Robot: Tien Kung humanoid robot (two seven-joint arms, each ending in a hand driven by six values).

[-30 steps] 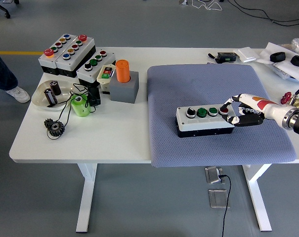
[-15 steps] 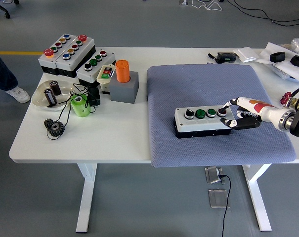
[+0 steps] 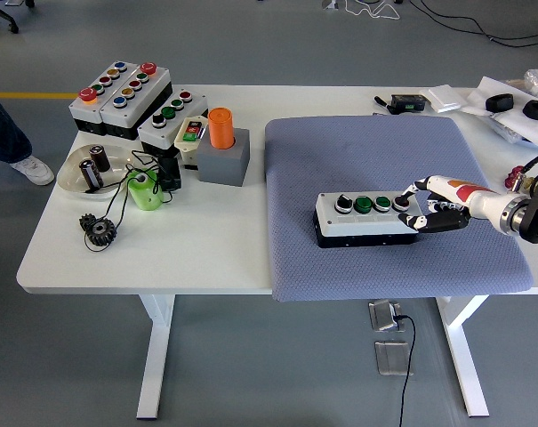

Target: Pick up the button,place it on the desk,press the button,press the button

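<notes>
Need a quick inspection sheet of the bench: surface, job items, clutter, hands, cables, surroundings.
Surface: white table, grey-blue mat on its right half.
Job's things: button box flat on the mat.
Clutter: spare button boxes, orange cylinder in grey block, bowl, green cup, gears at left.
Grippers: right hand at the box's right end, fingertip on its end button; left not visible.
Cables: black lead near cup.
Surroundings: person's leg far left.

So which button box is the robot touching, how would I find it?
Look at the blue-grey mat on the table's right half. The button box lies alone there, with the right hand at its right end. The other button boxes crowd the far left corner, off the mat.
</notes>
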